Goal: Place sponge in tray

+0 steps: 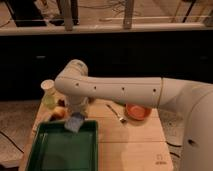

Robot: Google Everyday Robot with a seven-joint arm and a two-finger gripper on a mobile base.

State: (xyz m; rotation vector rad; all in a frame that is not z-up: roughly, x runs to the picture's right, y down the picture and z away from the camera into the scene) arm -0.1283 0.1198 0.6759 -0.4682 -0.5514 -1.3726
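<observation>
The dark green tray (pixel 55 150) lies at the front left of the wooden table. The pale blue-grey sponge (pixel 75 122) hangs at the tray's far rim, just above it. My gripper (pixel 77 114) points down right over the sponge, at the end of the white arm (pixel 125 92) that reaches in from the right. The arm's wrist hides most of the gripper.
A small round orange dish (pixel 137 111) sits partly under the arm's front edge. A metal utensil (pixel 116 113) lies between the tray and the dish. A pale green cup (pixel 48 93) stands at the back left. A small orange-brown object (pixel 60 112) lies by the tray's far left corner.
</observation>
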